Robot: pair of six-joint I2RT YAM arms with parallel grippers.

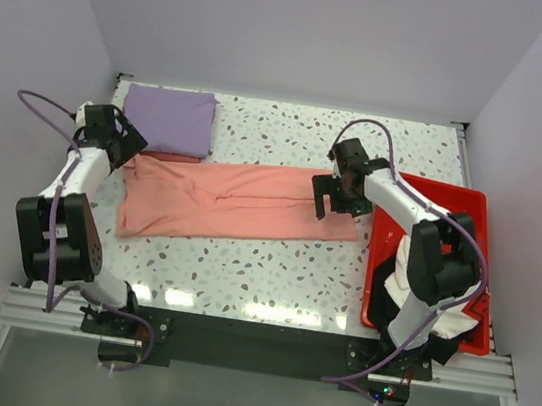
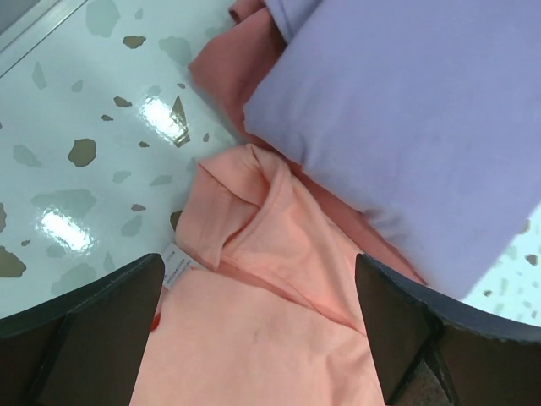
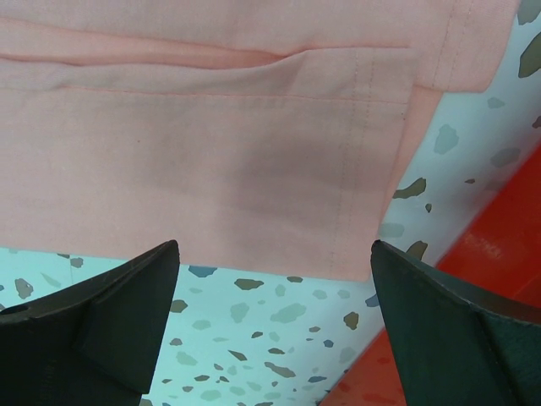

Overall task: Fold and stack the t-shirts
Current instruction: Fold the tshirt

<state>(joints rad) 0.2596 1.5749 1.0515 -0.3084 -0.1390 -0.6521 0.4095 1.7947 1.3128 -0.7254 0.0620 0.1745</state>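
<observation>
A red tray (image 1: 475, 205) sits at the right edge of the table (image 1: 261, 272); the tabletop is white with grey speckles; pale walls (image 1: 306, 26) enclose it.

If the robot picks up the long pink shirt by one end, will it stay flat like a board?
Probably not. The salmon-pink shirt lies thin and creased, so it would likely droop and unfold. It looks light. Pushed, it would probably bunch up on the table.

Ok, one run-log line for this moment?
salmon shirt: folded into long strip, flat | lavender shirt: folded, far left | left gripper: open over collar end | right gripper: open over hem end
</observation>
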